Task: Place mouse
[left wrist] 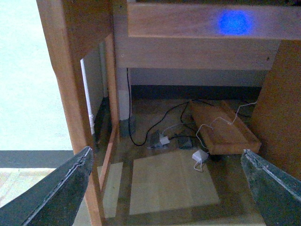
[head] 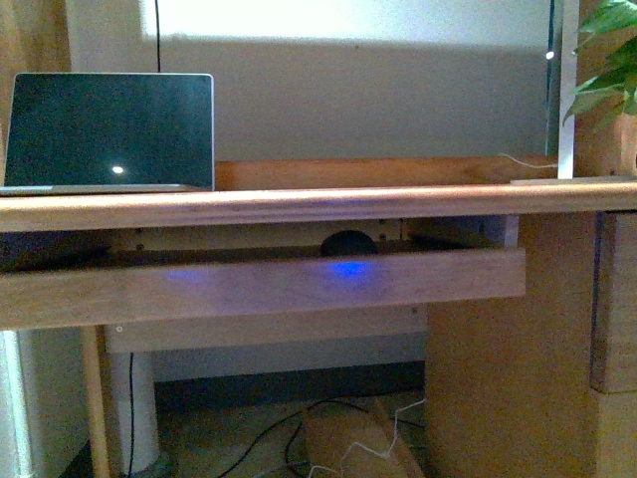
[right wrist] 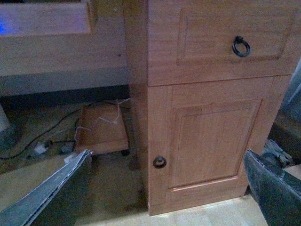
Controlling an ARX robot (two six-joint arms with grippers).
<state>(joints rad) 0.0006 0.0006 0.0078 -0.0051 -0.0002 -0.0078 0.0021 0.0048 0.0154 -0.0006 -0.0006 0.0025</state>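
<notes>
Mouse: you can see the mouse (head: 348, 242) as a dark rounded hump at the centre of the front view, sitting on the pull-out shelf (head: 259, 284) under the bench top, with only its upper part showing above the shelf's front rail.
Blue glow: a patch of blue light (head: 345, 269) lies on the rail just below the mouse.
Bench: the bench (head: 299, 204) runs across the frame just above the shelf.
Laptop: the laptop (head: 109, 129) stands open at upper left on the bench, with its screen dark.
Plant: green leaves (head: 609, 60) show at upper right.
Left tool: your left tool (left wrist: 165, 151) is spread wide and empty, looking under the bench at cables (left wrist: 155, 122) and a wooden tray (left wrist: 225, 132) on the floor.
Right tool: your right tool (right wrist: 167, 153) is spread wide and empty, facing the cabinet door (right wrist: 211, 132) and the drawer's ring pull (right wrist: 241, 46).
</notes>
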